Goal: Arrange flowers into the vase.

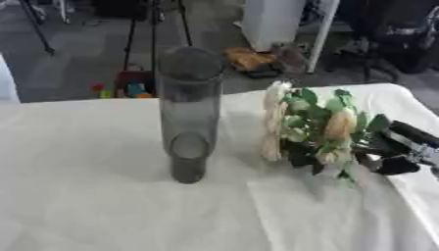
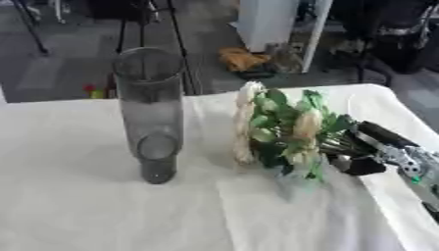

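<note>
While the tall, clear glass vase stands upright and empty near the middle of the white-clothed tabletop, the bouquet of cream blooms and green leaves lies apart to its right. The right hand reaches in from the right edge, its black fingers curled round the stems, blooms pointing toward the vase.

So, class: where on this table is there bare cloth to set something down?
Bare cloth lies left of and in front of the vase. The right side is crowded: the bouquet is held there by the right robot hand.
</note>
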